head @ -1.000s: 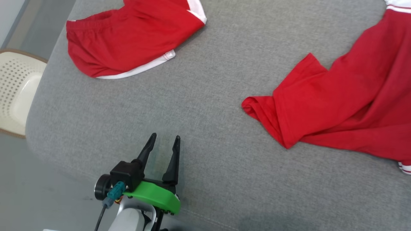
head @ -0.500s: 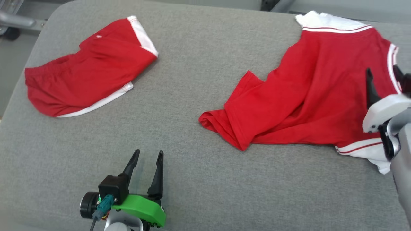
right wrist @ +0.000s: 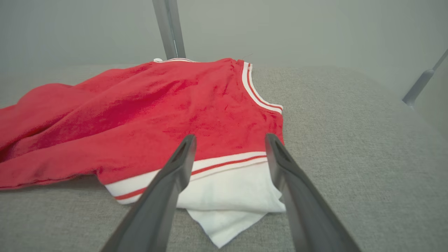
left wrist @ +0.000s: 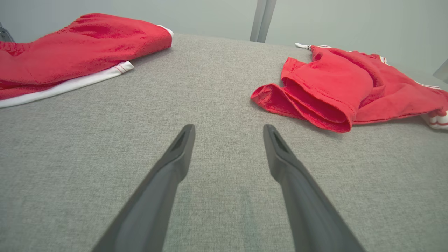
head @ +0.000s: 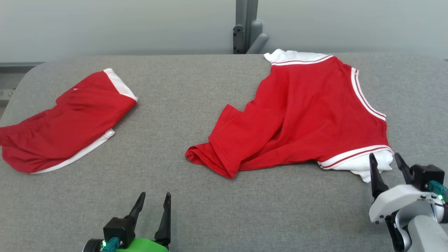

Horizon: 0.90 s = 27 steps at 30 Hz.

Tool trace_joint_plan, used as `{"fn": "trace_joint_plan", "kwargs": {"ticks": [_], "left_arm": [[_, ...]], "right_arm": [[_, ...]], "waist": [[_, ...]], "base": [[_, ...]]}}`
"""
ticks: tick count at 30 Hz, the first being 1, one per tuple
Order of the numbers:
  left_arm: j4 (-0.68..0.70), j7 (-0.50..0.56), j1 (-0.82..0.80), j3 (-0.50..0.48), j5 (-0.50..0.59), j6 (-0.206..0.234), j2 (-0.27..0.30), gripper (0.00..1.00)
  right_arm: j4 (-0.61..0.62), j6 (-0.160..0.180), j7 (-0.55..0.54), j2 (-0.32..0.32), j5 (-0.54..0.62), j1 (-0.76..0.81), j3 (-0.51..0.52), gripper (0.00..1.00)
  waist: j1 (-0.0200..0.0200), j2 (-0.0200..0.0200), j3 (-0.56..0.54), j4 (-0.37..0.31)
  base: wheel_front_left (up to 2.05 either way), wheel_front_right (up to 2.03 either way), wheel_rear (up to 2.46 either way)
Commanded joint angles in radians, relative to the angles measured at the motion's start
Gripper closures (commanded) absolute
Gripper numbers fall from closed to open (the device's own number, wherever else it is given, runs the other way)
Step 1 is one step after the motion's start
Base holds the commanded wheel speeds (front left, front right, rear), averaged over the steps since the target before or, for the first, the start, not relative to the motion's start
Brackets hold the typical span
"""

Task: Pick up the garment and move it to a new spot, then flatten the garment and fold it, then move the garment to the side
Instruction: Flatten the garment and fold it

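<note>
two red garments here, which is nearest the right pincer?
The larger jersey with striped white trim: its white corner lies just ahead of the open right pincer. The shorts lie far to the left.

Red garment (head: 308, 115) with white striped trim lies rumpled on the grey desk (head: 196, 196), right of centre, near-left edge folded over, white hem poking out near-right.

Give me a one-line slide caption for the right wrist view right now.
Right hand, open, aimed at the white-banded corner of the red top lying rumpled on the grey padded surface.
</note>
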<state>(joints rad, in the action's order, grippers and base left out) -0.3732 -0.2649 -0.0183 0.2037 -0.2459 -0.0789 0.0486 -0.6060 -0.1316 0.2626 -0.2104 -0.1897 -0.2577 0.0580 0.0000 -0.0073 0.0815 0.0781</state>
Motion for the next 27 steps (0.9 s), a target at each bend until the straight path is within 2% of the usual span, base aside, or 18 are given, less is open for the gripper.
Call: {"fn": "trace_joint_plan", "kwargs": {"ticks": [1, 10, 27], "left_arm": [[-0.003, 0.001, 0.017, -0.002, 0.005, -0.002, 0.003, 0.00], [-0.006, 0.001, 0.020, -0.007, 0.019, -0.010, 0.003, 0.00], [-0.015, 0.001, -0.039, -0.003, 0.045, -0.027, 0.003, 0.00]], "right_arm": [[0.009, 0.002, 0.003, 0.009, -0.009, 0.027, 0.011, 0.00], [0.010, 0.002, 0.003, 0.063, 0.006, 0.103, 0.041, 0.00], [-0.130, 0.002, 0.003, 0.100, -0.013, -0.008, 0.083, 0.00]], "waist": [[0.0000, 0.0073, -0.047, -0.047], [0.0000, 0.0073, -0.043, -0.061], [0.0000, 0.0073, 0.059, 0.004]], "base": [[0.00, 0.00, 0.00], [0.00, 0.00, 0.00], [0.00, 0.00, 0.00]]}}
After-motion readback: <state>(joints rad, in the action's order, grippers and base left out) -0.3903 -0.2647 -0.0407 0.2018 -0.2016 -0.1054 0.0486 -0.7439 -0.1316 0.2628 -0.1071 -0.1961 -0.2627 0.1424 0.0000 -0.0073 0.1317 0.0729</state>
